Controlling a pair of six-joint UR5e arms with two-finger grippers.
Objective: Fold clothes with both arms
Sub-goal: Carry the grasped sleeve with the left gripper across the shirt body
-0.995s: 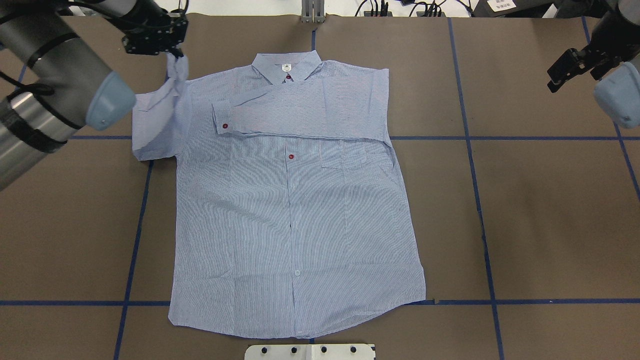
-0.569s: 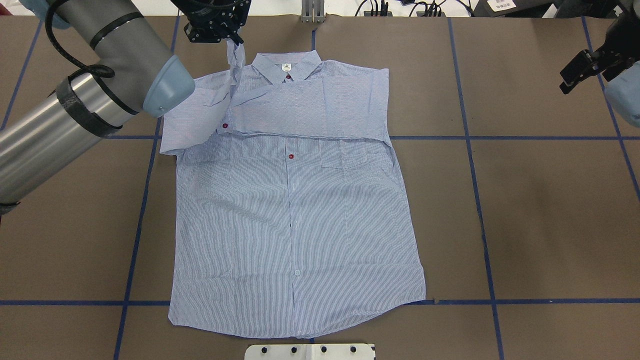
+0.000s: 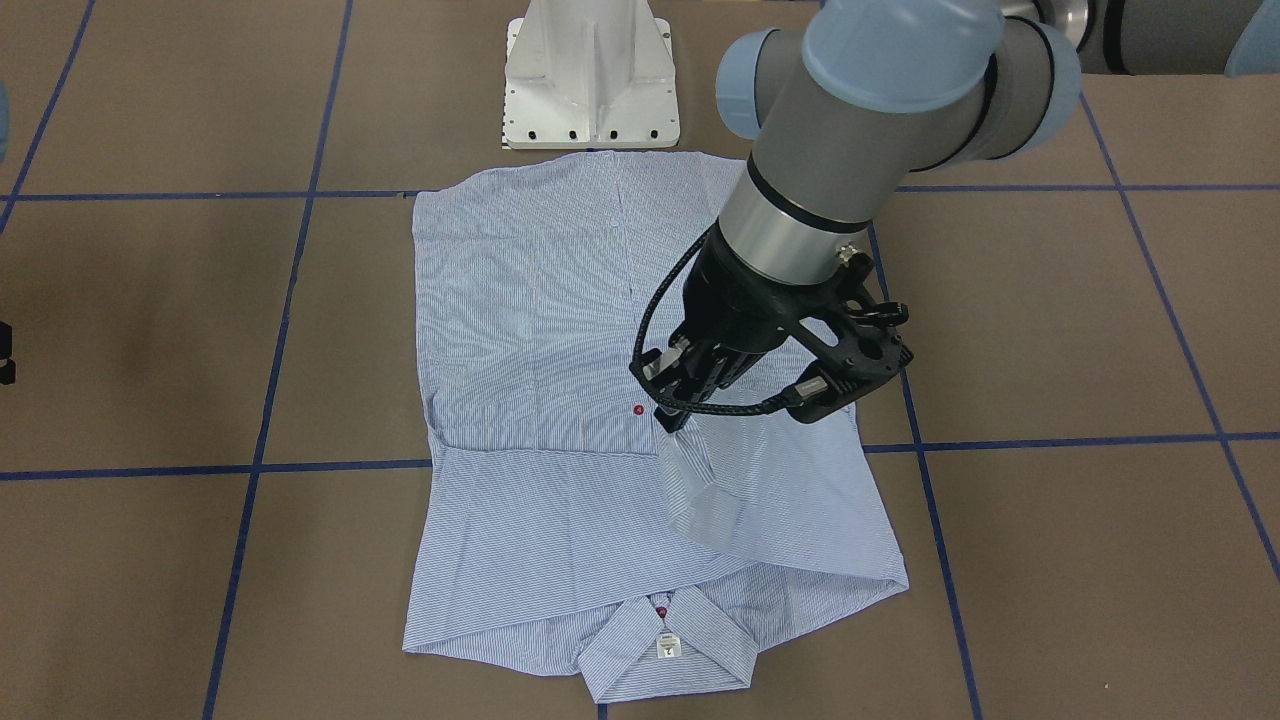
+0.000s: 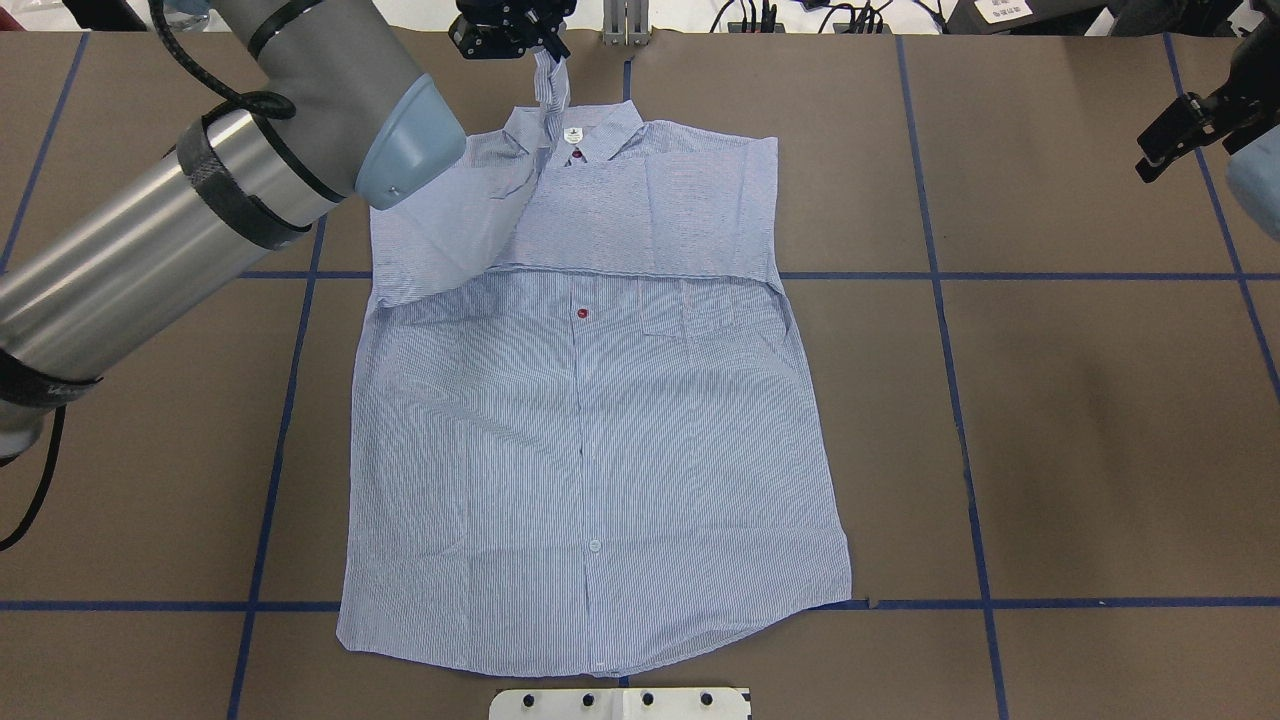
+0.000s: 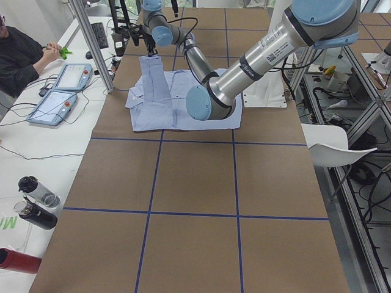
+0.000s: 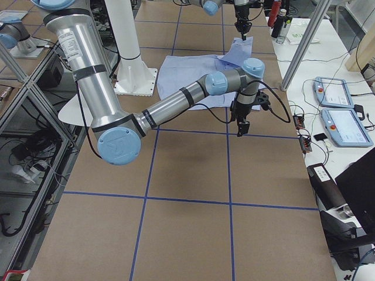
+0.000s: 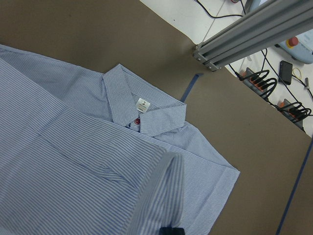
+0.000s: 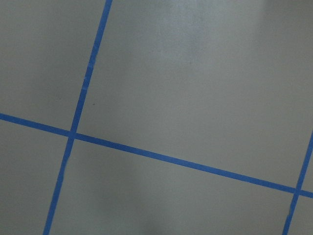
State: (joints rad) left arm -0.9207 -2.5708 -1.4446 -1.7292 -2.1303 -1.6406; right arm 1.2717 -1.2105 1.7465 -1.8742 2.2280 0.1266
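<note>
The light blue striped shirt (image 4: 590, 430) lies flat, front up, collar (image 4: 600, 125) at the table's far end; it also shows in the front view (image 3: 540, 300). One sleeve lies folded across the chest (image 4: 640, 215). My left gripper (image 4: 540, 45) is shut on the other sleeve's cuff (image 4: 548, 90) and holds it lifted above the collar; the sleeve hangs below the gripper (image 3: 672, 420) in the front view. The left wrist view shows the cuff (image 7: 161, 196) and the neck label (image 7: 142, 104). My right gripper (image 4: 1152, 165) is off the shirt at the right edge, open and empty.
The white pedestal base (image 4: 620, 703) stands at the near edge by the shirt's hem. An aluminium post (image 4: 625, 20) rises at the far edge behind the collar. Blue tape lines (image 4: 960, 420) cross the brown table. Tablets (image 5: 70, 76) and bottles (image 5: 36, 201) sit on the operators' side.
My left gripper has carried the sleeve cuff to the right, from beside the shirt's left shoulder to above the collar. My right gripper has drifted slightly to the right.
</note>
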